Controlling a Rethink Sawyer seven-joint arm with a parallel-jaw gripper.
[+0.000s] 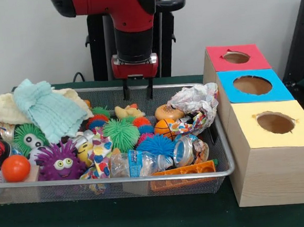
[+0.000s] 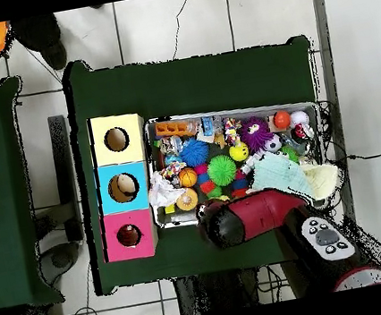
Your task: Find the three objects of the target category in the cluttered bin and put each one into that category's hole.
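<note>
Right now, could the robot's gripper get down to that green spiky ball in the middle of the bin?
Probably yes. The gripper hangs open above the bin's far side, and the green spiky ball lies on top of the pile, nothing covering it, though other toys crowd its sides.

Gripper (image 1: 137, 89) hangs above far rim of wire bin (image 1: 146, 179), fingers parted, empty. Bin crammed: green spiky ball (image 1: 121, 134), purple spiky ball with eyes (image 1: 61, 161), orange ball (image 1: 15, 168), mint cloth (image 1: 49, 110), plastic bottle (image 1: 137, 163). Right of bin: red box (image 1: 235, 58), blue box (image 1: 252, 85), yellow box (image 1: 275, 124), each with round hole.
</note>
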